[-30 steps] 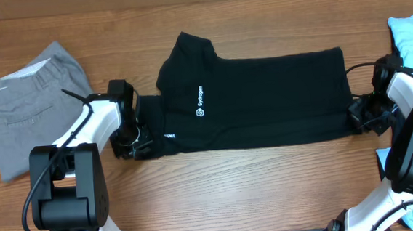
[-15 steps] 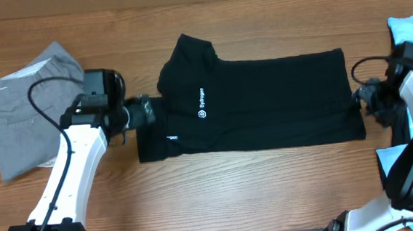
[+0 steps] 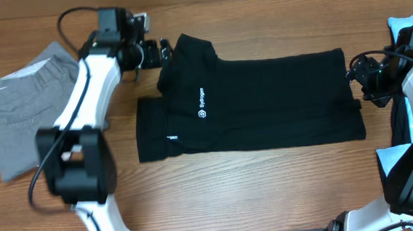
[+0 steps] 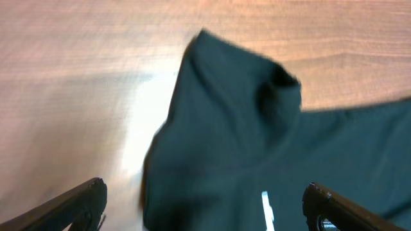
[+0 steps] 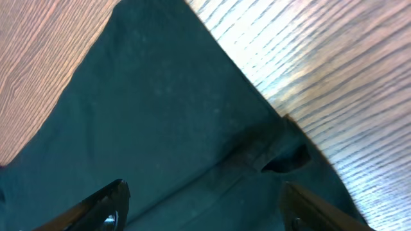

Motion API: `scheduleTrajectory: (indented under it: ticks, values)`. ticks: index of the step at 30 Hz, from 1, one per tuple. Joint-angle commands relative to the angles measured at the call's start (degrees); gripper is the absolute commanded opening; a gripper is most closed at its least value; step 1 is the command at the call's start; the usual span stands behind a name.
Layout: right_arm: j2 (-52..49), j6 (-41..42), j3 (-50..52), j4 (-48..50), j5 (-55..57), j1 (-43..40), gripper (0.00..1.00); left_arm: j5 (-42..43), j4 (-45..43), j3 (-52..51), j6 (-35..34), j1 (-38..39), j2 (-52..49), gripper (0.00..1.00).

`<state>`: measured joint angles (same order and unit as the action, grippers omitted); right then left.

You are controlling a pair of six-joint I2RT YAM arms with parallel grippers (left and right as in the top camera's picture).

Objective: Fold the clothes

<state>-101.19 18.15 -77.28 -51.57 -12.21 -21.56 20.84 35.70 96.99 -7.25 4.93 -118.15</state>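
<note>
The left gripper [image 4: 204, 189] is hovering with jaws spread wide, gripping nothing, over the top-left sleeve of the clothes [image 3: 264, 100]. The right gripper [image 5: 202, 192] is likewise standing released at the right hem. One black garment is lying mid-table [image 3: 270, 191], with one pair of grey trousers [image 3: 27, 106] far left and one light-blue garment [image 3: 412, 28] far right.

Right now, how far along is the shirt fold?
Done: the black shirt lies flat in a long folded band. In hand: nothing; left hand and right hand are open at its ends. Left: tuck the flap by the left hand, then likely fold the band shorter.
</note>
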Motion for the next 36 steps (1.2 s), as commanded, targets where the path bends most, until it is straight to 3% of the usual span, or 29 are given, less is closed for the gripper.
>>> scheduleTrajectory:
  ticks: [1, 4, 7, 9, 11, 14, 15, 16, 19, 23, 29, 36]
  values:
    - [1.31, -0.63, -1.22, 0.2, -0.76, 0.24, 0.78, 2.75, -0.37, 9.35, 2.36, 0.94, -11.56, 0.99]
    - [1.31, -0.63, -1.22, 0.04, -0.76, 0.24, 0.78, 2.84, -1.75, 11.93, 2.25, 1.33, -16.61, 0.94]
    - [1.31, -0.61, -1.22, 0.07, -0.79, 0.24, 0.78, 2.58, -4.63, 12.0, 2.08, 2.62, -20.72, 0.76]
    - [1.31, -0.61, -1.22, 0.04, -0.76, 0.24, 0.78, 2.58, -4.57, 11.98, 2.08, 3.28, -22.16, 0.71]
    - [1.31, -0.61, -1.2, 0.07, -0.76, 0.24, 0.78, 2.62, -4.13, 11.98, 2.1, 3.87, -23.12, 0.48]
    - [1.31, -0.61, -1.2, 0.11, -0.76, 0.24, 0.77, 2.62, -4.0, 11.98, 2.12, 4.15, -23.12, 0.23]
    - [1.31, -0.61, -1.2, 0.31, -0.76, 0.24, 0.76, 2.56, -4.04, 11.98, 2.12, 4.11, -22.93, 0.08]
    - [1.31, -0.66, -1.2, 0.79, -0.76, 0.33, 0.73, 2.51, -4.11, 12.0, 1.81, 3.98, -22.77, 0.04]
    - [1.25, -4.22, -1.22, 2.86, -0.94, 1.4, 0.69, 1.05, -3.78, 12.5, -1.84, 2.91, -22.43, 0.04]
    - [0.04, -7.8, -2.16, 7.39, -0.72, 3.19, 0.75, 1.7, -2.73, 13.09, -5.9, 1.4, -21.35, 0.04]
    - [-11.52, -10.82, -14.75, 10.12, 0.46, 4.59, 0.77, 1.68, -1.18, 13.09, -14.47, 0.2, -19.41, 0.04]
    - [-22.84, -10.95, -18.78, 22.18, 2.12, 4.96, 0.81, 1.57, -0.66, 13.09, -14.88, 0.13, -19.41, 0.04]
